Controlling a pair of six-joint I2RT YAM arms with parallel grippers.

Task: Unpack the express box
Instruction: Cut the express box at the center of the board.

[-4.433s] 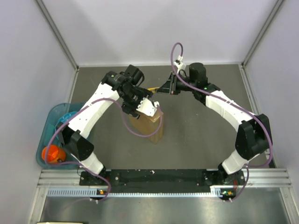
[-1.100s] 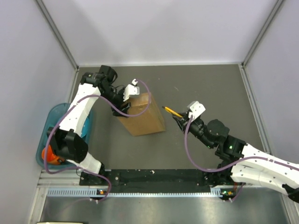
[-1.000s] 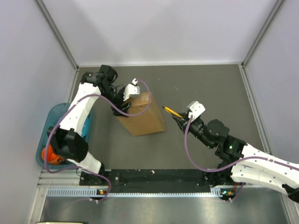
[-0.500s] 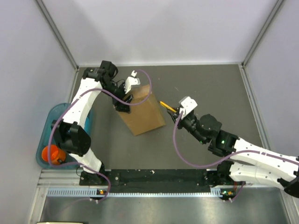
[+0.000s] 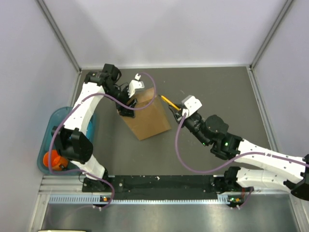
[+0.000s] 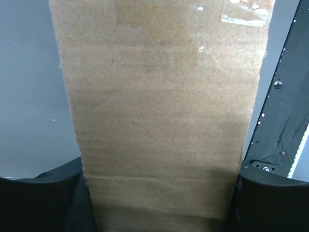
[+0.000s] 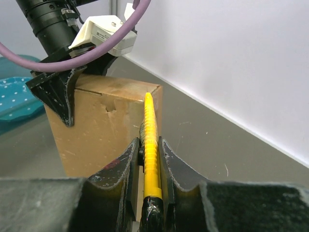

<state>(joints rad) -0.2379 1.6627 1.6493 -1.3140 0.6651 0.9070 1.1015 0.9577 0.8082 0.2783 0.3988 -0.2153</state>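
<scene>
Left wrist, express box [image 6: 159,111] inside left gripper [image 6: 159,200]

Plain brown express box [image 5: 147,121] — upright, closed

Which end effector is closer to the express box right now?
Left. The left end effector grips the express box at its far-left edge; the right end effector sits off the box's right side, holding the yellow knife toward it.

The box [image 5: 146,118] stood left of centre on the worktop [image 5: 217,92], its far-left end taken up by the left gripper [image 5: 126,104], jaws clamped across it. The right gripper [image 5: 177,111], holding a knife [image 5: 168,101], crowded the box's far right corner. To the right and beyond, the worktop lay open up to the walls [image 5: 159,34].
</scene>
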